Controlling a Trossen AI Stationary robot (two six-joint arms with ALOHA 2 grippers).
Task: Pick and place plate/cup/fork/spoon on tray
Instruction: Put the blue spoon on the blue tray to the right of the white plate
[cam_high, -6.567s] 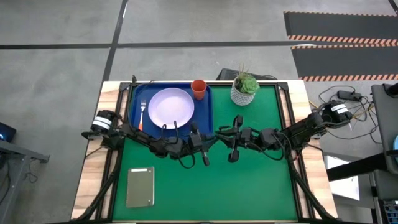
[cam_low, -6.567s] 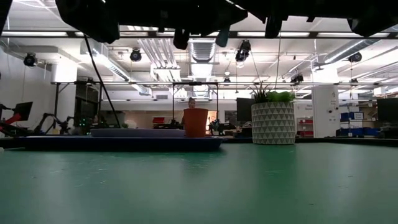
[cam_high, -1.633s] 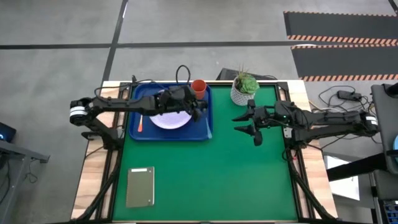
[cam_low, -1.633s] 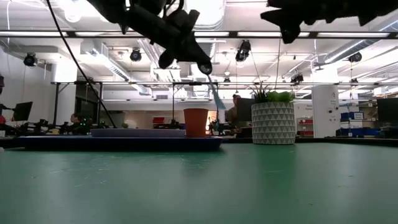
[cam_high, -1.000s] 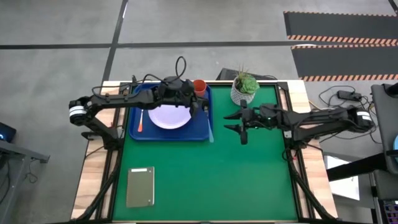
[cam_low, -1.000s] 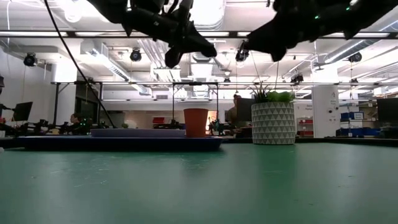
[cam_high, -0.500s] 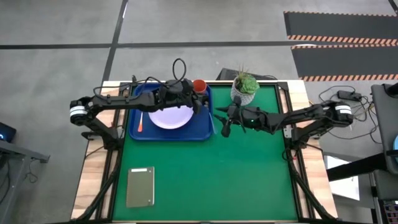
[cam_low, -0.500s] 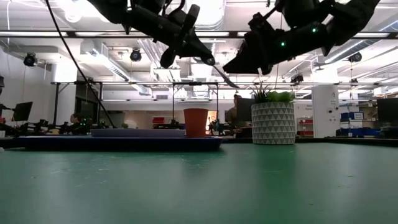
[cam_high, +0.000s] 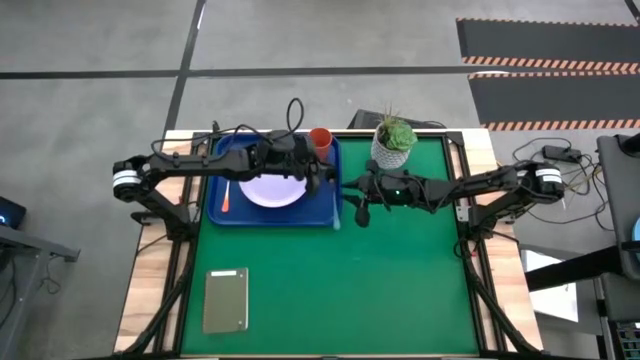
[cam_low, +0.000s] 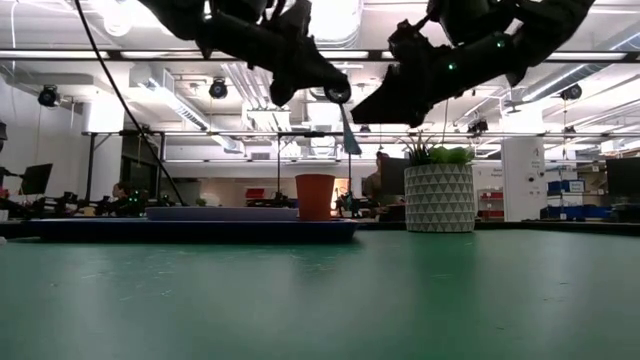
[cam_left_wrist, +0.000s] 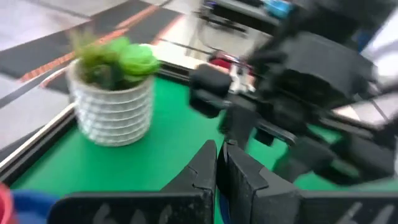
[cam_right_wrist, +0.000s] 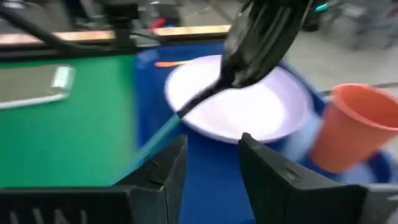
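Note:
My left gripper (cam_high: 326, 180) hovers above the right part of the dark blue tray (cam_high: 270, 221), shut on the spoon (cam_right_wrist: 186, 112). The spoon's light blue handle (cam_high: 337, 217) hangs down past the tray's right rim. My right gripper (cam_high: 360, 208) is open just right of that handle, its fingers (cam_right_wrist: 267, 168) level with it and apart from it. On the tray, the lavender plate (cam_high: 262, 190) lies flat. The orange-red cup (cam_high: 320, 141) stands at its far right corner. The fork (cam_high: 226, 196) lies along its left side. My left gripper pinches the spoon's dark metal end (cam_right_wrist: 231, 73) between its two shut fingers. They come from above, slanting toward the table's right. The spoon hangs below them, tilted with the blue handle lowest (cam_low: 349, 140), clear of the tray and the table.
A white pot with a green plant (cam_high: 393, 143) stands at the far edge, just behind my right arm. A grey-green slab (cam_high: 225, 300) lies near the front left. The green mat (cam_high: 400, 290) lies bare to the near right.
My right gripper has gone down and toward the table's far edge, from mid-table to just beside the hanging spoon and the tray's right rim. My left gripper has also gone toward the far edge and is now above the tray, shut on the spoon.

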